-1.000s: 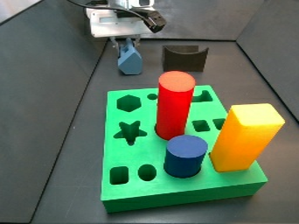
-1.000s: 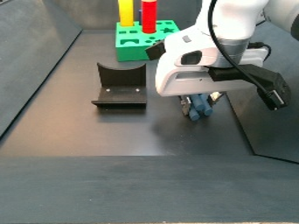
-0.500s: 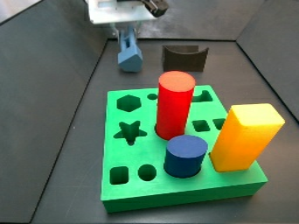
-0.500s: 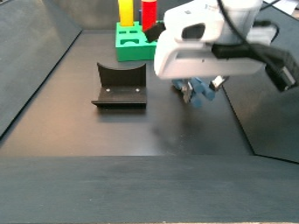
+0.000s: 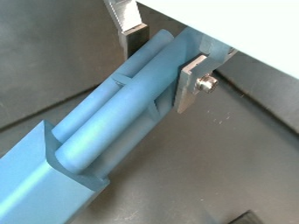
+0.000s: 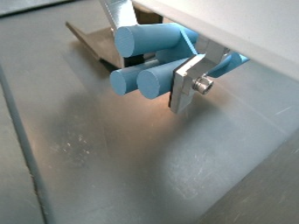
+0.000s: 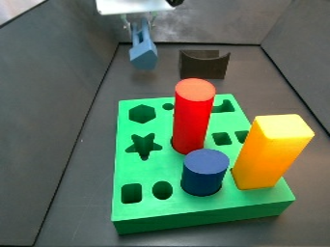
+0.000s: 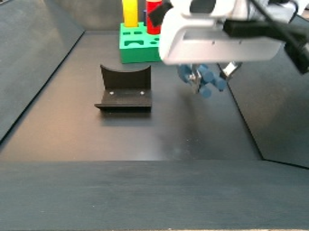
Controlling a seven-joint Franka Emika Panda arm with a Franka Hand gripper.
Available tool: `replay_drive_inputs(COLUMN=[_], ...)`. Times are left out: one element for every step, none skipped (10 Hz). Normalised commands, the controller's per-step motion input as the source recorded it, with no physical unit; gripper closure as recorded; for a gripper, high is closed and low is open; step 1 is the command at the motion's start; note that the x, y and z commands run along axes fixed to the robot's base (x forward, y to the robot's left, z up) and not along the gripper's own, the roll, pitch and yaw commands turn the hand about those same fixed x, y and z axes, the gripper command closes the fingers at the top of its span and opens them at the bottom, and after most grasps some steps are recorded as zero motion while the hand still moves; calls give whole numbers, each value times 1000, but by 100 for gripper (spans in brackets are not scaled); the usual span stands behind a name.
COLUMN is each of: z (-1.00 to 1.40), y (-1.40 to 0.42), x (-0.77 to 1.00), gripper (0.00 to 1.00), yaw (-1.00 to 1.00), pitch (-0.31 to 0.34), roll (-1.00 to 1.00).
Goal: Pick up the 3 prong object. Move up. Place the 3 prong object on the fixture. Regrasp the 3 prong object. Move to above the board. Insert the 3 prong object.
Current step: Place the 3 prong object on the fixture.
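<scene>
i see the board (image 7: 142, 198) on the desk (image 8: 182, 135) and the fixture (image 8: 125, 89) well apart from it, with the 3 prong object (image 7: 142, 52) hanging clear above the desk. the jaws of the gripper (image 5: 158, 57) are clamped on it (across its ribbed body). it looks stiff, light and smooth, so i'd judge mid-body is the right hold; it sits higher than a second ago.

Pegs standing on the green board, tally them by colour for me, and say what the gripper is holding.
Red cylinder peg: 1
Dark-blue short cylinder peg: 1
Yellow rectangular block peg: 1
Total on the bright-green board: 3
The gripper, raised off the floor, holds the grey-blue 3 prong object.
</scene>
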Motion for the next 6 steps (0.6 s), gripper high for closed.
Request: replay_drive_inputs(z=[1000,1000,1000,1000,1000,893], y=[-6,-10,-11,-15,-14,-11], x=[-11,-17,-18,-23,-25,-24], gripper=[100,100,100,100,100,100], yaw=[17,20,20,15,8,3], pitch=[15,8,4,2,0,1], roll=[-62,-86,-97,-116,-127,-139])
